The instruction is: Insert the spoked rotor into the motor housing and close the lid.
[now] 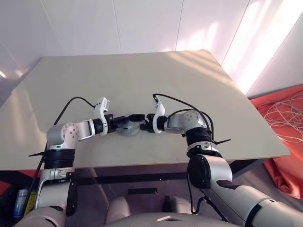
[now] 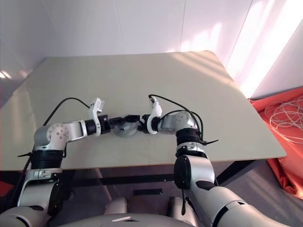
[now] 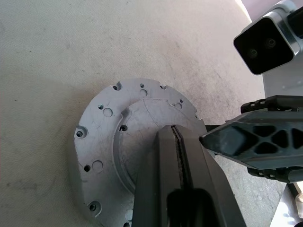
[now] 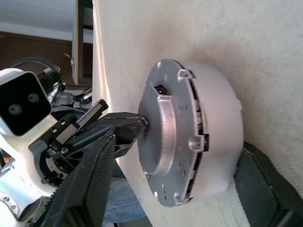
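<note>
The motor housing [image 4: 218, 118], a shallow round grey case, lies on the table near its front edge. The lid [image 4: 173, 137] sits shut on top of it, a grey disc with small holes [image 3: 102, 137] and a raised centre. The spoked rotor is hidden. My left gripper [image 3: 174, 130] is shut, and its tips rest on the lid's raised centre. My right gripper [image 4: 177, 149] comes in from the opposite side and is open. One of its fingers [image 4: 94, 189] is above the lid, the other low beside the housing [image 1: 129, 128].
The beige table [image 1: 189, 85] stretches wide behind and to both sides of the housing, and its front edge runs just below my arms. On the floor to the right lie an orange cloth [image 1: 284, 165] and loose white cables [image 1: 284, 116].
</note>
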Controlling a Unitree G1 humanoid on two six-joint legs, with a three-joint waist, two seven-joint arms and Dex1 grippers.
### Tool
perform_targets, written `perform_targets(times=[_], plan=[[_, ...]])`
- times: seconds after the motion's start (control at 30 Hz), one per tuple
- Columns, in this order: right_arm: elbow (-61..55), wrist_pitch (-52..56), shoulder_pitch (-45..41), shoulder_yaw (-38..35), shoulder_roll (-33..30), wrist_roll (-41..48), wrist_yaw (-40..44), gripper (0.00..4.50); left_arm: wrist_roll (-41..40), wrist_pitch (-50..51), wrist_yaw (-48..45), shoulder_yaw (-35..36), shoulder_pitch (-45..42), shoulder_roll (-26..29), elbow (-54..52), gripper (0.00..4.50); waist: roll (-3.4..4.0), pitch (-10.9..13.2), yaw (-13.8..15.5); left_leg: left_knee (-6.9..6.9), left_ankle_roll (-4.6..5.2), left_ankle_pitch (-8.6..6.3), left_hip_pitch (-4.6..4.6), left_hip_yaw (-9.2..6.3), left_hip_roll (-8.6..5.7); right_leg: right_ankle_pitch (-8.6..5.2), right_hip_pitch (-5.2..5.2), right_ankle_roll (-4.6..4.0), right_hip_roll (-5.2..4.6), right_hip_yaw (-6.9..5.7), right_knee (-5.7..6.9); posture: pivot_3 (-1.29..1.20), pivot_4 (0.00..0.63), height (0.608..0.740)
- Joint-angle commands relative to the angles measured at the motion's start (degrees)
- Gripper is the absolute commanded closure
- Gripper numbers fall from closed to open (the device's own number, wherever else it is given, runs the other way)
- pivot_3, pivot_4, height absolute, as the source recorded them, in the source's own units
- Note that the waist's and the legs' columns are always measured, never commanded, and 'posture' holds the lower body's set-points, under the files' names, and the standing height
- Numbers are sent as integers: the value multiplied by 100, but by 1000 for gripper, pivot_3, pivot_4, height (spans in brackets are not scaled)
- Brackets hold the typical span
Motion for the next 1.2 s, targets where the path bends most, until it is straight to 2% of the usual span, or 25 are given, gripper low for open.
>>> perform_targets(times=[0.03,0.1,0.17,0.57,0.8,1.2], plan=[[-96,-43,-457,4,423,449,263,1534,247,140,135,-346,154,-30,316,4500,0,0,2,0,0,0,-1,0,0,0,-2,0,0,0,1,0,0,740],[-84,-60,-472,16,411,445,275,2142,257,125,130,-351,134,-37,338,4500,0,0,4,0,0,0,-10,-1,0,1,-8,-3,0,0,2,0,0,740],[-94,-81,-475,42,402,437,305,2391,264,108,124,-356,120,-41,356,4500,0,0,13,0,2,-1,-10,-1,-2,16,-7,-29,0,0,1,0,0,740],[-39,-149,-530,-53,317,433,247,2430,293,-56,102,-321,110,-71,389,4500,0,0,39,0,5,-3,-16,-2,-4,18,-6,-32,-1,0,-5,0,0,740],[311,-463,-539,-292,97,318,-9,2431,175,-544,272,220,14,-227,444,4500,-1,1,50,1,5,-3,-19,-2,-4,18,-7,-32,-1,0,-5,0,0,740],[462,-640,-547,-329,46,267,-210,2439,178,-671,337,247,54,-252,450,4500,-1,1,150,2,21,-13,-36,-2,-5,21,-13,-37,-2,-2,-18,0,0,740]])
